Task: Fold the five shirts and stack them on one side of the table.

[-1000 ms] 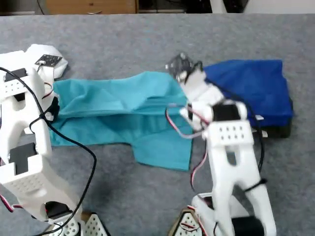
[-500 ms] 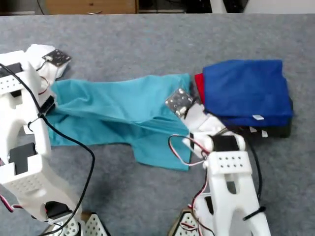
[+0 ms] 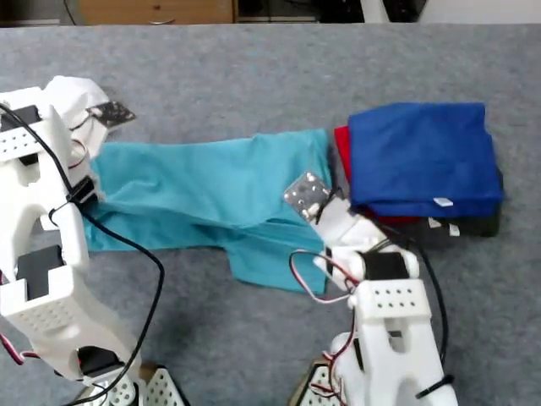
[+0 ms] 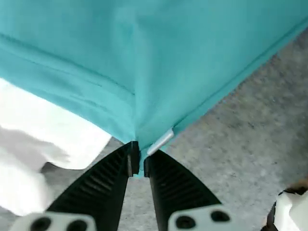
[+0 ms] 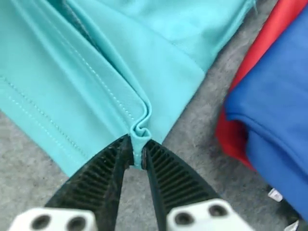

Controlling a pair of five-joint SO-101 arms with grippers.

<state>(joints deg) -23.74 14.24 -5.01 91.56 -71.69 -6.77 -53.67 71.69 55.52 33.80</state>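
- We take the folded stack (image 3: pixel 420 200) as our landmark: a blue shirt (image 3: pixel 423 152) on top, a red shirt (image 3: pixel 341 150) showing at the edge that faces the arms' work, and a dark shirt (image 3: pixel 473 227) at the bottom.
- The teal shirt (image 3: pixel 211 190) lies spread on the grey counter (image 3: pixel 254 68) just beside the stack. Its long axis points straight away from the stack, and its near end almost touches the red edge.
- The right end effector (image 5: pixel 137 153) is clamped on a small pleat of teal hem at the end nearest the stack, with both jaws closed on the cloth.
- The left end effector (image 4: pixel 138 161) is clamped on the teal edge at the end farthest from the stack, jaws together with only fabric between them.
- The shirt therefore runs between the two grips. The right arm is the nearer one to the stack and the left arm the farther.
- A white shirt (image 3: pixel 76 93) lies crumpled beyond that far end, well apart from the stack. In the left wrist view it touches the teal cloth.
- We judge that the next move depends on this axis. A lengthwise fold needs both grips to travel together across it. A fold toward the stack would need the far grip carried along it to the near one.
- A loose teal flap (image 3: pixel 279 262) hangs off the long edge near the stack end and may need tucking in.
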